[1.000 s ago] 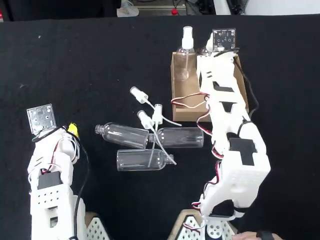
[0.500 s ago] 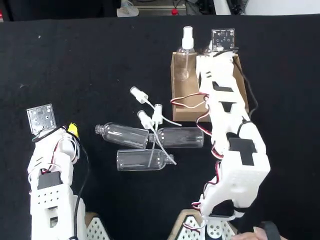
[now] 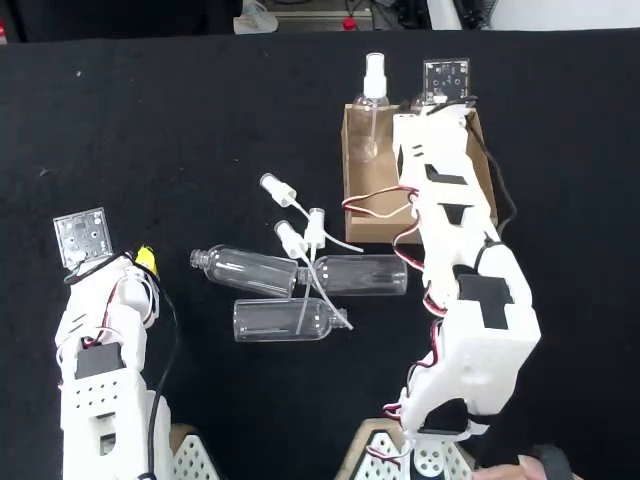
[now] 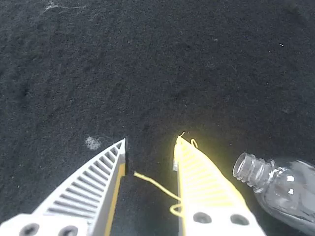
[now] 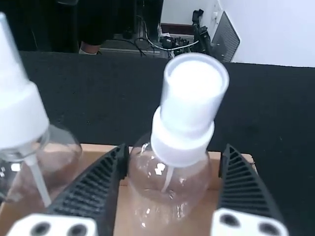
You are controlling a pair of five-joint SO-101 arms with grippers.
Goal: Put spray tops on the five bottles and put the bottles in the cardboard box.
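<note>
Right wrist view has your right fingers [image 5: 93,196] released either side of the clear plastic bottle with its white spray top [image 5: 189,113], standing in the brown cardboard box [image 5: 96,153], so this boxing step looks done: lift straight up, then bring in your spread, empty left fingers [image 4: 197,182] for capping.

Right gripper [image 5: 174,147]: jaws apart, 1 dark ribbed finger [image 5: 93,189] on each side of a bottle.
Flanked bottle [image 5: 170,194]: clear, upright in the cardboard box [image 5: 91,150], wearing a white spray top [image 5: 189,108].
Second bottle [image 5: 37,164]: clear, upright just beside it, also topped with a sprayer [image 5: 17,113].
Table [image 5: 98,88]: black, beyond the box.
</note>
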